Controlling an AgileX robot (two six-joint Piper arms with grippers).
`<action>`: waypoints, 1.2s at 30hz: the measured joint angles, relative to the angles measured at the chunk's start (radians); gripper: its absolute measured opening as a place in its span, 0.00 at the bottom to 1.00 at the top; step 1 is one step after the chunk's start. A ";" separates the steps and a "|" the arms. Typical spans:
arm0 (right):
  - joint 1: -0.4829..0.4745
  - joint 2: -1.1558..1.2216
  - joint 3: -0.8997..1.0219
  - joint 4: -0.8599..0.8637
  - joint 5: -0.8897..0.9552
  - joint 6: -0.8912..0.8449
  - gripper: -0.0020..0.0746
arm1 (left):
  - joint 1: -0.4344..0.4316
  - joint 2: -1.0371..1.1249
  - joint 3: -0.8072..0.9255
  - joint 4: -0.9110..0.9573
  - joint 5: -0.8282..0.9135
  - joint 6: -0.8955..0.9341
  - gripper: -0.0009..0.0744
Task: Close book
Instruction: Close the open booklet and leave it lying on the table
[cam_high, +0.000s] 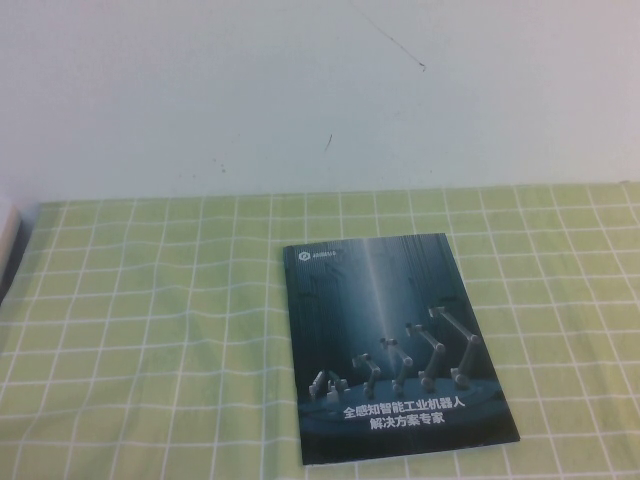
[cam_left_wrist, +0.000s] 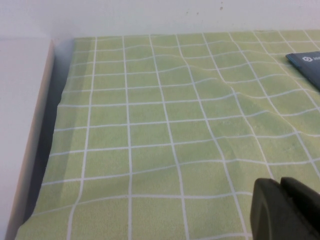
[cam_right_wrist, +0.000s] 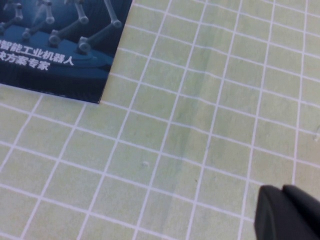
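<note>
A thin book (cam_high: 393, 345) with a dark blue cover showing robot arms and white Chinese text lies flat and closed on the green checked cloth (cam_high: 150, 330), right of centre in the high view. Neither arm appears in the high view. The left wrist view shows the left gripper (cam_left_wrist: 282, 186) shut, its black fingers pressed together above bare cloth, with only a corner of the book (cam_left_wrist: 306, 64) far off. In the right wrist view the right gripper (cam_right_wrist: 282, 192) is shut too, over bare cloth, apart from the book's cover corner (cam_right_wrist: 60, 45).
A white wall (cam_high: 300, 90) rises behind the table. A white board or box (cam_left_wrist: 22, 125) borders the cloth on the robot's left, also seen as a white edge (cam_high: 8, 235) in the high view. The cloth has gentle wrinkles.
</note>
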 joint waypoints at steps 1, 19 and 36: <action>0.000 0.000 0.000 0.000 0.000 0.000 0.02 | 0.000 0.000 0.000 0.000 0.000 0.000 0.01; -0.265 -0.258 0.251 -0.061 -0.352 -0.069 0.02 | 0.000 0.000 0.000 0.005 0.000 0.000 0.01; -0.350 -0.360 0.458 0.090 -0.493 -0.126 0.02 | 0.000 0.000 0.000 0.005 0.000 0.000 0.01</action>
